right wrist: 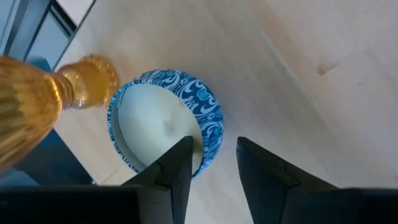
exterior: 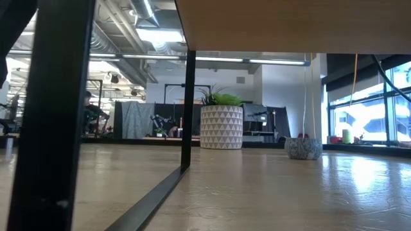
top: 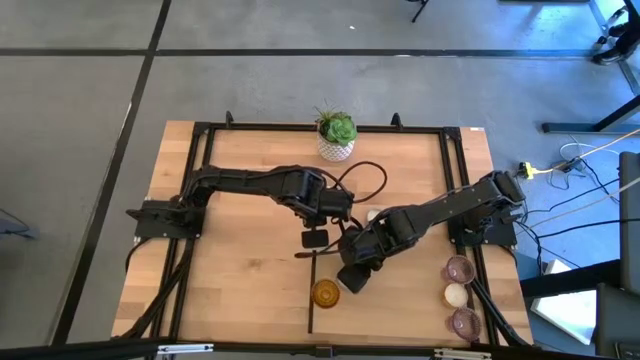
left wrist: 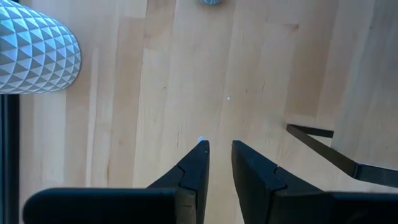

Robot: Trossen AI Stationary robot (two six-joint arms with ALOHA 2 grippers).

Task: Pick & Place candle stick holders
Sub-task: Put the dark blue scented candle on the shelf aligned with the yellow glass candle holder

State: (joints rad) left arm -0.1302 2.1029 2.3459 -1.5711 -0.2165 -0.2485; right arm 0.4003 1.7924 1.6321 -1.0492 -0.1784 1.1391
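Amber glass holder [right wrist: 43,99] upright

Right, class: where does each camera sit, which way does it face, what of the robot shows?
High: overhead, facing down on the table; left arm and right arm show.
Low: table height, facing across to the pot; part of an arm shows.
Left wrist: facing bare wood; left gripper shows.
Right wrist: facing blue-patterned holder, amber holder; right gripper shows.
Shared: high, low: pot.
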